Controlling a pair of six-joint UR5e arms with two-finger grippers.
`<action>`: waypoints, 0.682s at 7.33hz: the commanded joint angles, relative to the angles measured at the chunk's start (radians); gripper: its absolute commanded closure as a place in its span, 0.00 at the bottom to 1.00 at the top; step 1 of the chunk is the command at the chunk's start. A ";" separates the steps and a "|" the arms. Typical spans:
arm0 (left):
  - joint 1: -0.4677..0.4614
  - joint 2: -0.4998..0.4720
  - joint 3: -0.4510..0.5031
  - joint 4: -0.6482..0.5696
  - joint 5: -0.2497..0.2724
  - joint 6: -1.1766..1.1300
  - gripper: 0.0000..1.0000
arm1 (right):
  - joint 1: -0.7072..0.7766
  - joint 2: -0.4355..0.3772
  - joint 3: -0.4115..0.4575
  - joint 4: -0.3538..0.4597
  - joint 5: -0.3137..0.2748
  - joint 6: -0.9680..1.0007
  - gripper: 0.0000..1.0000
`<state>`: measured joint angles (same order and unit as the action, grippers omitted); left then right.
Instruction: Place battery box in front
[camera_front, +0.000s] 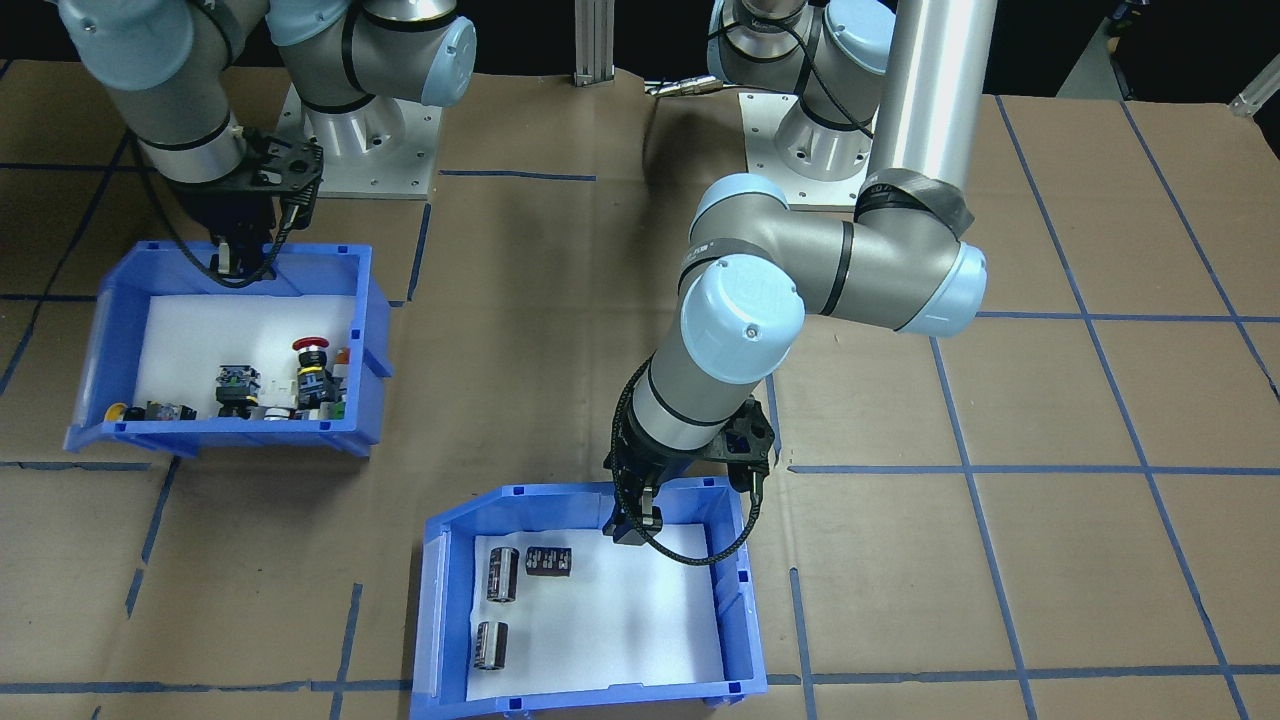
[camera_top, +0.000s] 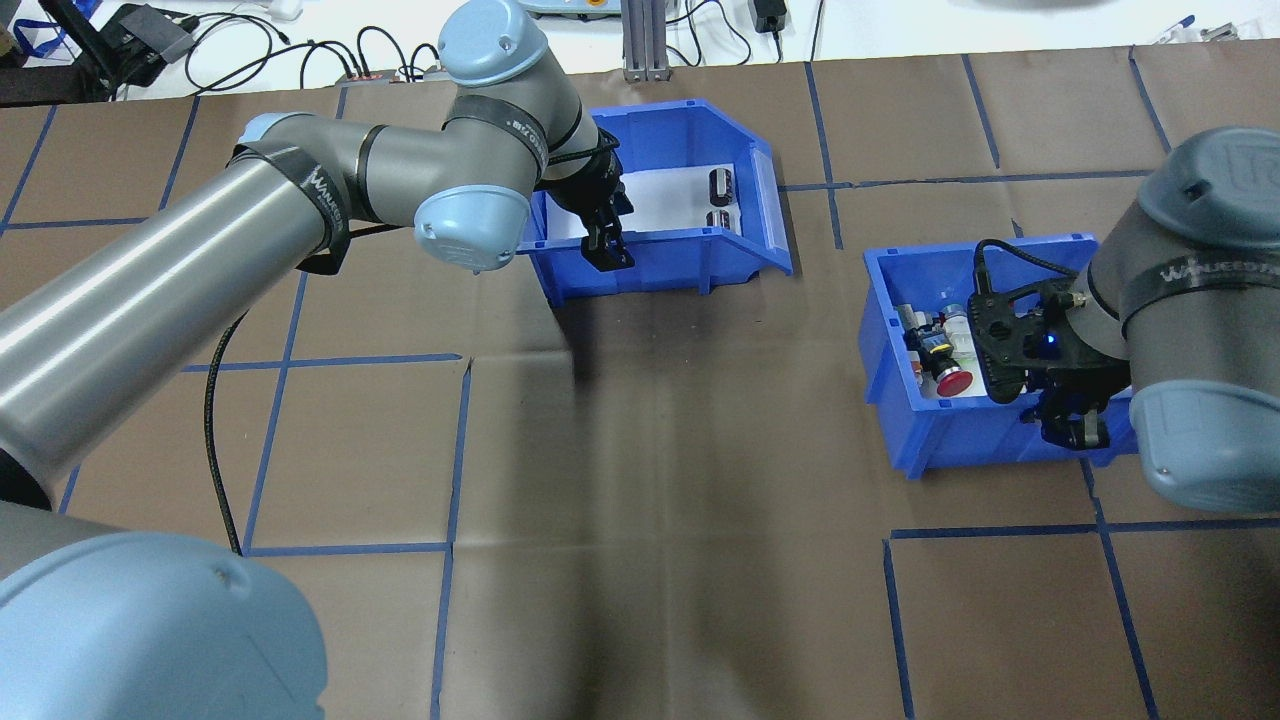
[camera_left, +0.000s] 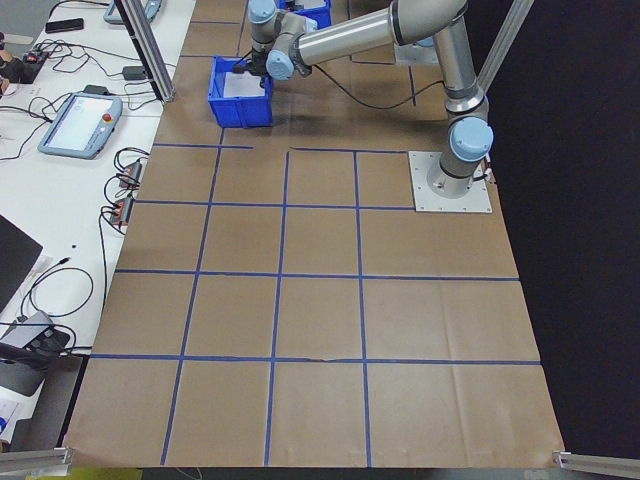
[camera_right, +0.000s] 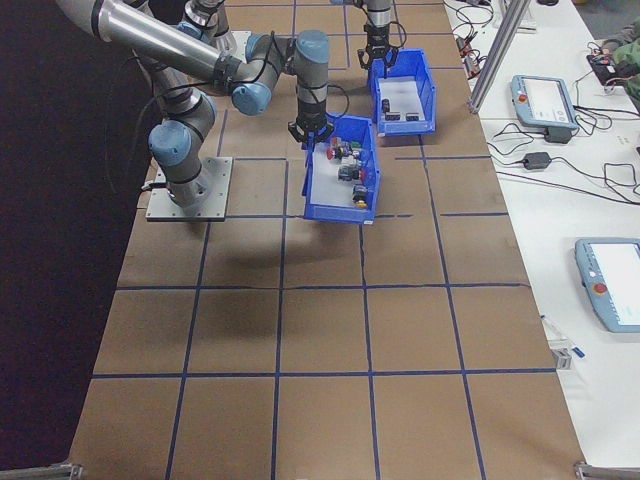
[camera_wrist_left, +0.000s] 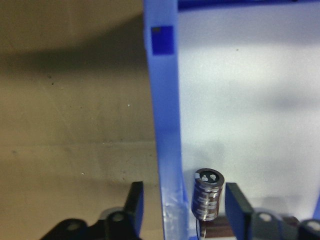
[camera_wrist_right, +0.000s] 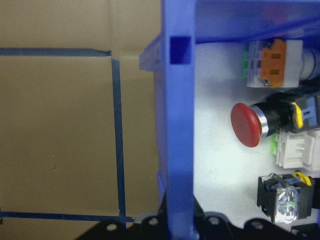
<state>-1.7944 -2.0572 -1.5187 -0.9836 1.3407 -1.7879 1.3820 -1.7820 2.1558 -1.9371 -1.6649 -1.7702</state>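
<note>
My left gripper (camera_top: 607, 243) straddles the near wall of the battery box (camera_top: 735, 268), one finger outside, one inside. In the left wrist view the fingers stand apart w/ a gap either side of the blue wall, so the gripper is spread, not pinching yet. One capacitor-like cylinder (camera_wrist_left: 208, 194) lies just inside the wall, close to my inner finger; two more cylinders lie on the white foam further in, per the front view.

The box sits at the far side of the tabletop (camera_top: 640, 450) from my base, i.e. toward the front edge, sloped open end pointing to my right.

My right gripper (camera_top: 1072, 425) is over the near wall of the switch bin (camera_top: 905, 400), the one w/ the red push-button (camera_wrist_right: 248, 125). The wrist view shows that wall running up the middle of the frame, w/ the fingertips at the bottom, closed on either side of it.

Step, as I judge it: either about to grip the box wall or just let go after setting it down; can't tell which from here. If gripping: close on the wall w/o nudging the lying cylinder. If released: lift straight up, clear of the rim.
</note>
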 joint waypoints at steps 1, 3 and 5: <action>0.007 0.086 0.000 -0.115 0.027 0.133 0.03 | 0.154 -0.023 0.022 0.000 -0.002 0.146 0.94; 0.038 0.234 -0.020 -0.310 0.072 0.424 0.03 | 0.346 -0.017 0.026 -0.016 -0.003 0.343 0.94; 0.041 0.346 -0.021 -0.494 0.220 0.769 0.02 | 0.506 -0.010 0.024 -0.066 -0.001 0.530 0.94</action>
<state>-1.7573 -1.7870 -1.5367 -1.3584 1.4724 -1.2490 1.7789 -1.7975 2.1794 -1.9643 -1.6664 -1.3687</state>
